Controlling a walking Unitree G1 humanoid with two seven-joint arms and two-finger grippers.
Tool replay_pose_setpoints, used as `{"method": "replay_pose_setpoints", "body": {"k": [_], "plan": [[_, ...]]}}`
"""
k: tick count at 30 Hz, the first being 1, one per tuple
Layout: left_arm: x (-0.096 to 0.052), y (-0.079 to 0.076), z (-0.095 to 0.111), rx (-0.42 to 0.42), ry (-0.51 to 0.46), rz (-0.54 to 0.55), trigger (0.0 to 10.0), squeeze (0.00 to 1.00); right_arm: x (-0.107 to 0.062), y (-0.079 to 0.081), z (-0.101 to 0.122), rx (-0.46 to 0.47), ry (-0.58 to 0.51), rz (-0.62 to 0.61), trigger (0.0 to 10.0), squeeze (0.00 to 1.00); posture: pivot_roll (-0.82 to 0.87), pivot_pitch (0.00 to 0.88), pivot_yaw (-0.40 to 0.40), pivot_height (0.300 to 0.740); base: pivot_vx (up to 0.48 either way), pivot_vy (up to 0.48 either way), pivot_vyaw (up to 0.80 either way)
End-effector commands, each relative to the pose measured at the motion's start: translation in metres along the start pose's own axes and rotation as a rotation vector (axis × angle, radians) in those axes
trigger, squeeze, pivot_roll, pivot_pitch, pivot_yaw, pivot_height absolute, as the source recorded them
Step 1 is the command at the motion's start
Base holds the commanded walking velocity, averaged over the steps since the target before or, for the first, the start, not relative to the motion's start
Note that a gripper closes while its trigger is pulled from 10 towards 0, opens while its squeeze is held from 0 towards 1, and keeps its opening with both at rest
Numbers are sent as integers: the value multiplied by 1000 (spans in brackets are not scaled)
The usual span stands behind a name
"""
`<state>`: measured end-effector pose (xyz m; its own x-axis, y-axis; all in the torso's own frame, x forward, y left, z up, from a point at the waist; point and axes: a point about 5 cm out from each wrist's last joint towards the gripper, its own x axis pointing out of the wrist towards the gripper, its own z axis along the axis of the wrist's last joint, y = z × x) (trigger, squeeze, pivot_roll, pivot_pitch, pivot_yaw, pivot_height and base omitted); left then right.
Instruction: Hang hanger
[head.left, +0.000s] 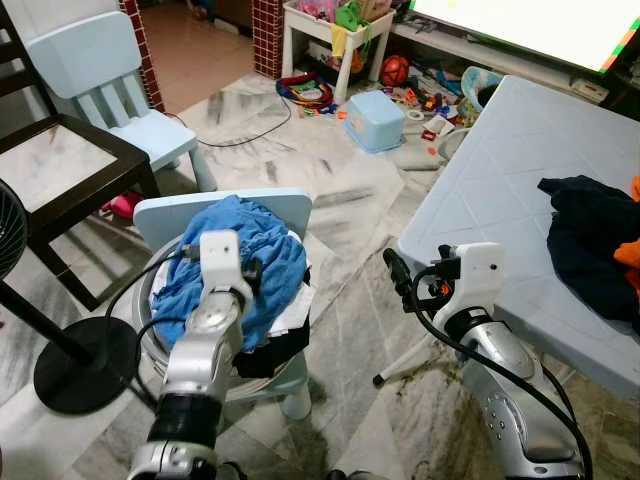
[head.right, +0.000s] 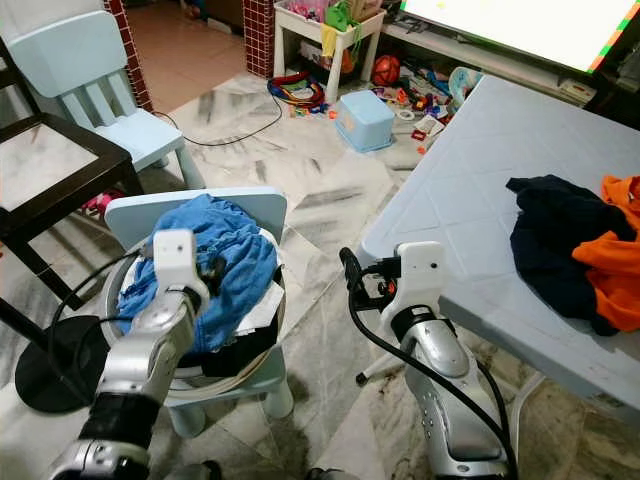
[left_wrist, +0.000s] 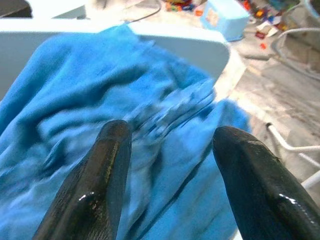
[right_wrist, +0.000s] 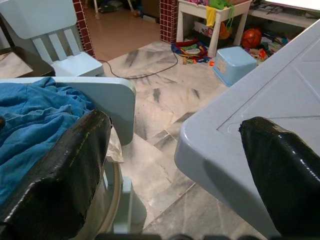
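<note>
hovering over the soft, limp blue cloth (head.left: 240, 262), the left claw (left_wrist: 167, 150) gapes apart; best pinched at a fold. right claw (right_wrist: 175, 165) spread too, beside the surface (head.left: 500, 170).

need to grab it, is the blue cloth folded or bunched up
Bunched up: the blue cloth lies crumpled with wrinkles in the basket on the small chair.
</note>
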<state>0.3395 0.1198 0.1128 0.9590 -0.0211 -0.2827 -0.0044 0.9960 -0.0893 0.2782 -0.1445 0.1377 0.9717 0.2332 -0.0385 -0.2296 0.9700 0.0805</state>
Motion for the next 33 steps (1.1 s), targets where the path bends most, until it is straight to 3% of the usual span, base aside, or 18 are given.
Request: {"method": "replay_pose_setpoints", "body": {"k": [1,14,20,25,33], "plan": [[2,-8,-5,-1,37,-34,10000,0,-2,-4,-2,-3,0,-17,10000,0,-4,123,-75,740,0,0,0],[-6,-21,-25,-23,138,-56,10000,0,0,-1,-3,-7,-3,-13,10000,0,8,125,-75,740,0,0,0],[-9,-10,-38,-20,176,-13,10000,0,1,0,-3,-10,-6,-9,10000,0,6,126,-75,740,0,0,0],[-13,9,-43,-1,175,40,10000,0,-2,-2,-5,-13,0,-15,10000,0,7,130,-75,740,0,0,0],[-10,16,-42,7,169,55,10000,0,0,-1,-4,-19,-2,-6,10000,0,9,128,-81,740,0,0,0]]}}
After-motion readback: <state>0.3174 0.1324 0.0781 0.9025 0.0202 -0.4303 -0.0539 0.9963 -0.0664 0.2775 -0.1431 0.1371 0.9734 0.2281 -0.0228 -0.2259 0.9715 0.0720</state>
